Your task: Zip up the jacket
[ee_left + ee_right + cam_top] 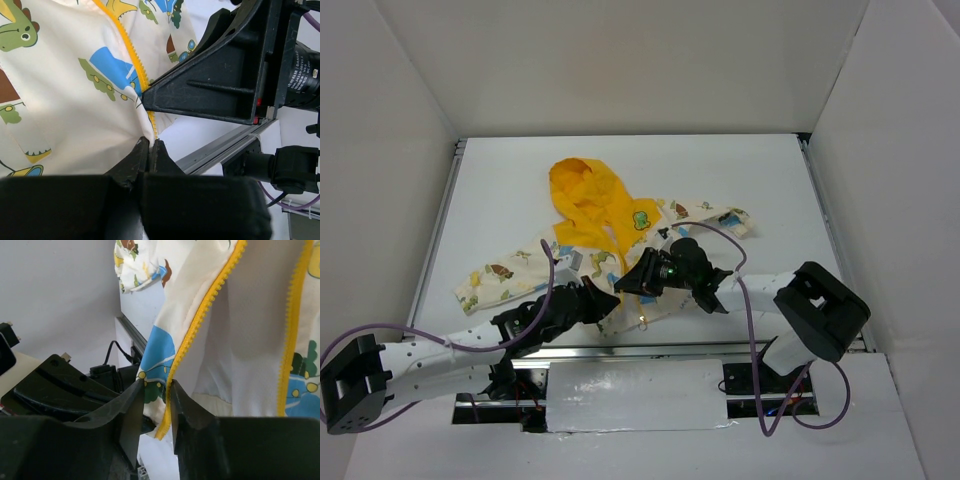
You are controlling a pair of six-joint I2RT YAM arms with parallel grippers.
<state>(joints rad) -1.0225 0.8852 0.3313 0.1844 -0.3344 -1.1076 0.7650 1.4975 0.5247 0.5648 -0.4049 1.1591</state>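
The jacket (610, 215) lies spread on the white table, yellow hood toward the back and the dinosaur-print front toward me. My left gripper (151, 145) is shut on the jacket's bottom corner, right at the lower end of one yellow zipper strip (131, 50). In the top view it sits at the hem (610, 305). My right gripper (157, 387) is just beside it (638, 280). Its jaws stand a little apart around the lifted bottom end of the same zipper strip (205, 310). The strip rests against one finger, with a gap to the other. The slider shows at the lower end of the other, free strip.
A metal rail (650, 350) runs along the table's near edge, close under both grippers. The right arm's black body (225, 85) fills the space beside my left gripper. A purple cable (745, 300) loops near the right arm. White walls enclose the table.
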